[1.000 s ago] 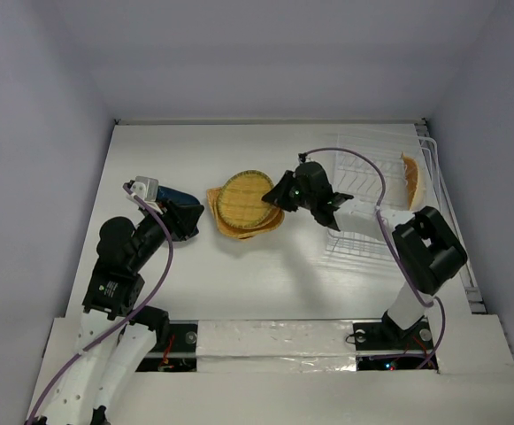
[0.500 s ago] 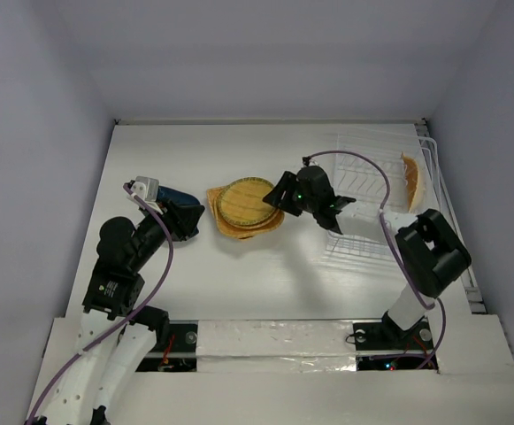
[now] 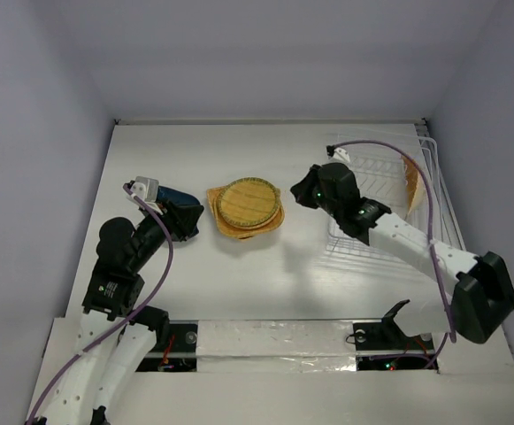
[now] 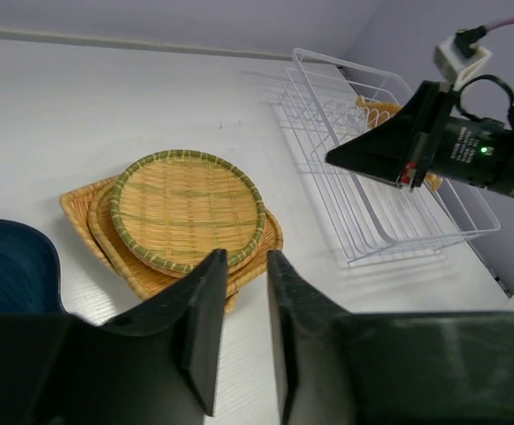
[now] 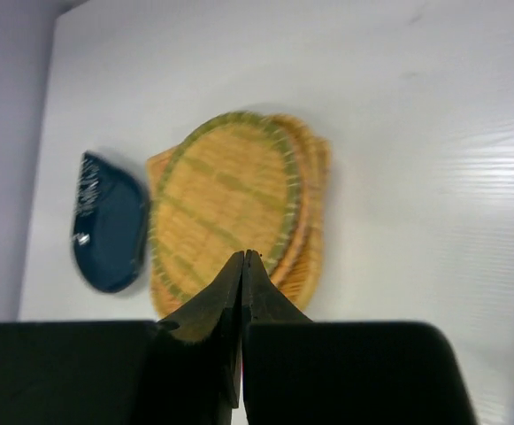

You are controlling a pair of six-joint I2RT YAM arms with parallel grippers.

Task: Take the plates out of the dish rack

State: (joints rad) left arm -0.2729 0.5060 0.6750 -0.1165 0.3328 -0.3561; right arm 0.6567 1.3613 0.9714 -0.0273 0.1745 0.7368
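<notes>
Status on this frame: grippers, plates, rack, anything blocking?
Right gripper shut, empty, between plate stack and dish rack. Left gripper slightly open, empty, beside blue dish. One woven plate at rack's right end. Nothing seen blocking it.

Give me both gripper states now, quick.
Left gripper: slightly open, holding nothing.
Right gripper: shut, holding nothing.

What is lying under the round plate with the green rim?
Under the round plate, more woven plates are stacked; only their edges show, the rest is covered.
</notes>
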